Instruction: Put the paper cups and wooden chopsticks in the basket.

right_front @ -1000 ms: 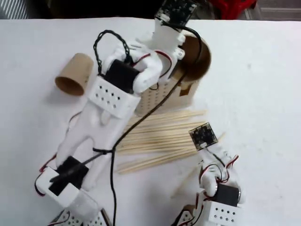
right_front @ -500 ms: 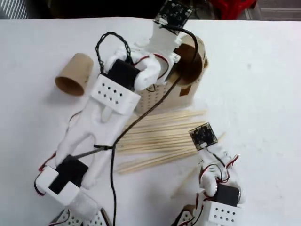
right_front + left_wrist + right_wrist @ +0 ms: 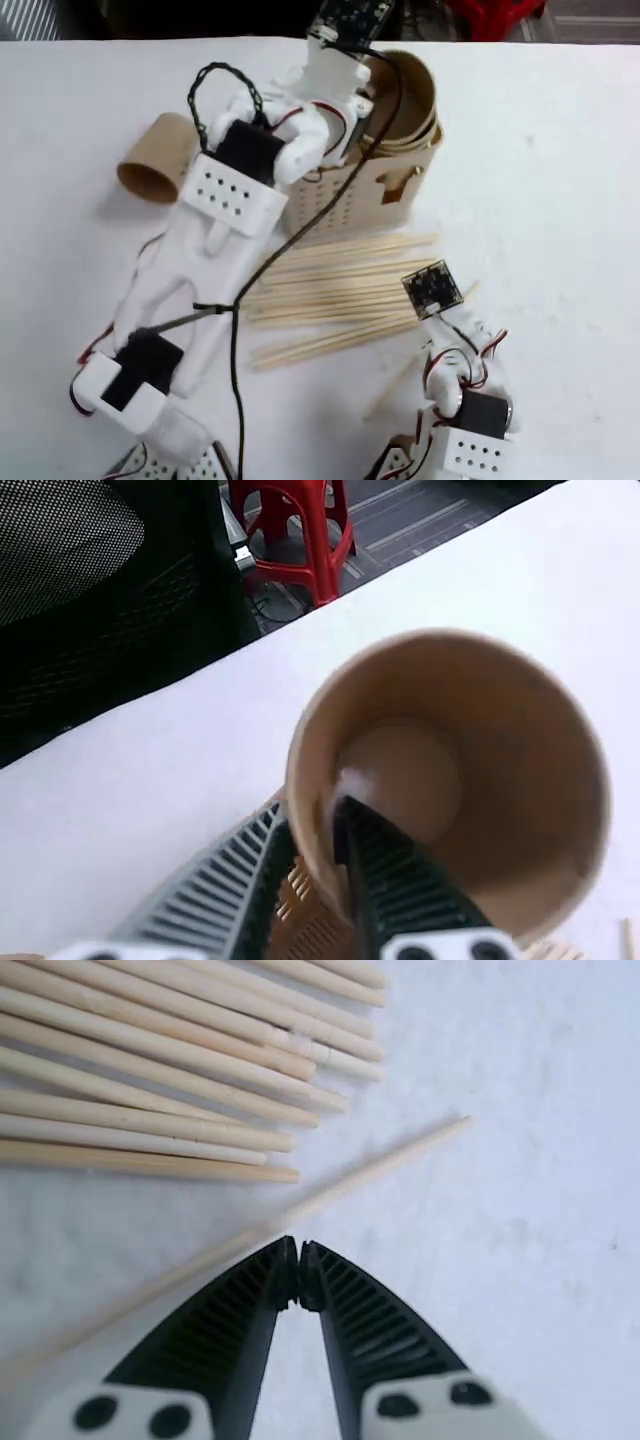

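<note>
- Left wrist view: left tool point(image 3: 335, 810) grasps paper cup point(image 3: 450, 770) by its rim, one finger inside, likely to keep it upright.
- It sits at the far right end of basket point(image 3: 340, 205), seemingly partly in.
- Left of basket, second paper cup point(image 3: 155, 160) lies sideways on surface point(image 3: 560, 200).
- Near side: wooden chopsticks point(image 3: 340, 290) piled.
- Parked right tool point(image 3: 298, 1260) is clenched and empty over stray chopstick point(image 3: 390, 1160).

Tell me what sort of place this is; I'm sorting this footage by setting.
Probably an office or lab workspace rather than a home: a white table, with a black mesh chair and a red stool on the floor behind.
</note>
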Controlling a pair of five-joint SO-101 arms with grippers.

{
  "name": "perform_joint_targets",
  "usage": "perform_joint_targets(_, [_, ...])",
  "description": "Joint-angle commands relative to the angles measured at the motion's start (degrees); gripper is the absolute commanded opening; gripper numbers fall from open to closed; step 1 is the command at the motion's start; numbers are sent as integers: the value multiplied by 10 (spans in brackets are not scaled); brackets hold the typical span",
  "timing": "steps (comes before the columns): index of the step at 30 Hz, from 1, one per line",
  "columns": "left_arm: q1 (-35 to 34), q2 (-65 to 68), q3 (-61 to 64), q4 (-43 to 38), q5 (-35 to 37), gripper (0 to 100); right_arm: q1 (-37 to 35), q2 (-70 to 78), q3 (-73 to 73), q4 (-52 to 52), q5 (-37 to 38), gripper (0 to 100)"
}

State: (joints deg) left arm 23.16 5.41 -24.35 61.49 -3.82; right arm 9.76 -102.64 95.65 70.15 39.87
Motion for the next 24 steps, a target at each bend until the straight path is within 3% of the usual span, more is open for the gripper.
perform_joint_targets(1, [-7, -6, -62, -14, 1, 90, 0, -5, 6, 2, 6, 18])
perform_joint_targets(7, [-3, -4, -76, -15, 1, 90, 0, -5, 6, 2, 6, 18])
perform_joint_targets(11, [-4, -3, 4, -41, 0, 90, 0, -5, 6, 2, 6, 18])
perform_joint_targets(19, [-3, -3, 200, -173, -18, 88, 0, -5, 6, 2, 6, 18])
perform_joint_targets(24, [-3, -7, 220, -193, -51, 87, 0, -5, 6, 2, 6, 18])
